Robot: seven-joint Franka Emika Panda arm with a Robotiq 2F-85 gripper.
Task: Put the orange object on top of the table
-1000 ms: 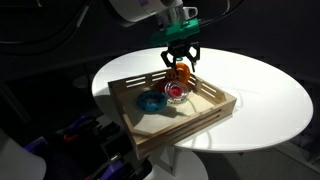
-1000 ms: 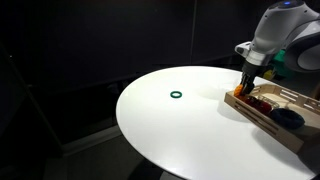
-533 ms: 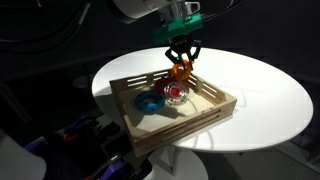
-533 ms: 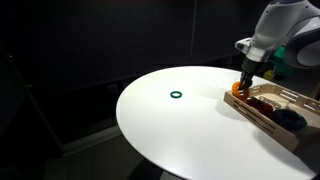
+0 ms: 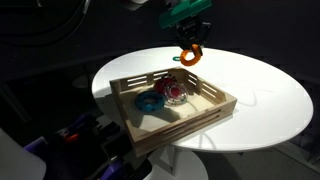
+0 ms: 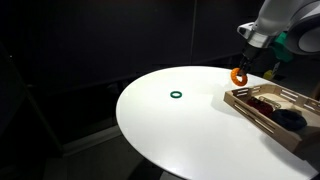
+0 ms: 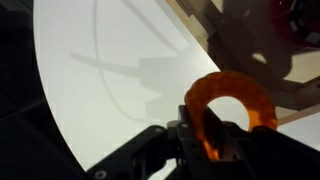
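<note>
The orange object, a small bright ring, hangs in the air above the far rim of the wooden tray. My gripper is shut on it, pinching the ring's lower edge in the wrist view. The white round table lies below. In an exterior view the ring hovers just past the tray's far corner, over the white top.
Inside the tray lie a blue ring and a red-pink ring. A small green ring rests alone on the table. Dark surroundings lie beyond the table's edge.
My gripper shut on the orange ring inside the tray and rose with it, lifting it clear of the tray. The other rings stayed in place.
</note>
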